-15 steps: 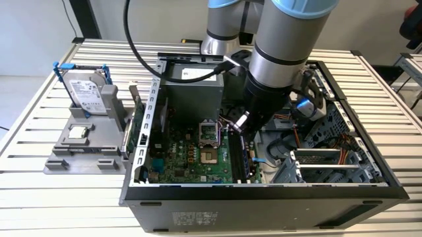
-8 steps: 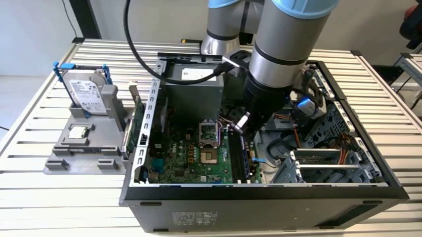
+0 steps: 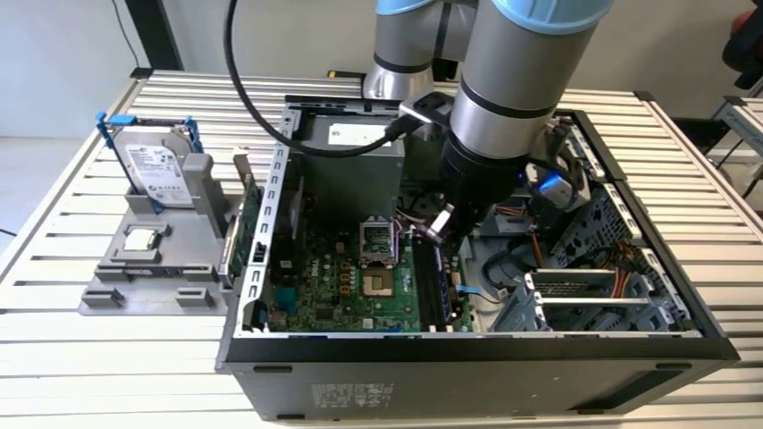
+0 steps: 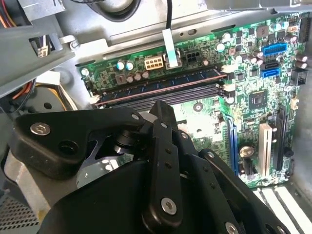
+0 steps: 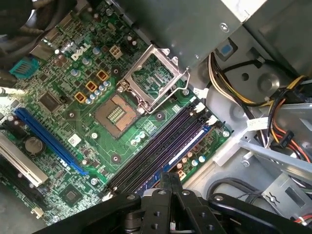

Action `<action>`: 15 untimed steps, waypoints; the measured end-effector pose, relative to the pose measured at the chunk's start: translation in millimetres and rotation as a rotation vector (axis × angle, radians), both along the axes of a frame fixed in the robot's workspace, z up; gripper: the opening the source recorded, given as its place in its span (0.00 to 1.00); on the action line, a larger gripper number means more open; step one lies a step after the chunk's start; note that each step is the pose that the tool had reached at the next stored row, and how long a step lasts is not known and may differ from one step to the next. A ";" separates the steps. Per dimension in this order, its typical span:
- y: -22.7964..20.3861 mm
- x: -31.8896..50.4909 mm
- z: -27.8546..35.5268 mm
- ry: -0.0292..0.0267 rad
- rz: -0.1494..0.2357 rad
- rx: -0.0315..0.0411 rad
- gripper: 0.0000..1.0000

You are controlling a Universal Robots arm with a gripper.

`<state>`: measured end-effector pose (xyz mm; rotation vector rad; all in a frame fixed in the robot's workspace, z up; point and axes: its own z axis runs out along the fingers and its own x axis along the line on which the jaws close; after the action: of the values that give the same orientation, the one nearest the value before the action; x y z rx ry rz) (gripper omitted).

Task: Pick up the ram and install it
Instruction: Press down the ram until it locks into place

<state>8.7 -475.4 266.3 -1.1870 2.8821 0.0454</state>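
Arm is reaching down into the open PC case (image 3: 477, 344), which is sitting on the slatted desk (image 3: 71, 357). The gripper (image 3: 431, 228) is hanging over the memory slots, beside the open CPU socket (image 5: 155, 78).

Jaws: in the first wrist view they are reading as pressed together, narrow, with nothing showing between them.

The ram (image 4: 161, 82) is sitting edge-up in the slot row on the motherboard (image 4: 253, 126), in the slot nearest the board edge with the white power connector. In the second wrist view the jaw tips are sitting just beside it, towards the middle of its length. I cannot tell whether they are touching its top edge. I also cannot tell whether the end latches are closed or whether the stick is fully home.

Handling, my judgement:
- Light, thin and stiff along its length, but brittle. It is not going to tolerate twisting or side load.
- Chips and contact edge are the fragile parts, so the bare long edges or short ends are looking like the safe places to take hold.
- Smooth board, narrow pinch, so it is likely to slip or tilt if held off-centre.
- Any push wants to go straight down on the top edge, evenly; an uneven push is risking one end riding high.

Hard drive (image 3: 155, 170) is standing on its holder, well apart from the case.
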 end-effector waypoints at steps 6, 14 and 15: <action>0.0 0.0 0.1 0.0000 0.055 -0.0002 0.00; 0.0 0.0 0.0 0.0000 0.133 -0.0001 0.00; 0.0 0.0 0.0 0.0000 0.142 -0.0001 0.00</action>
<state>8.7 -475.4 266.3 -1.3894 2.7925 0.0478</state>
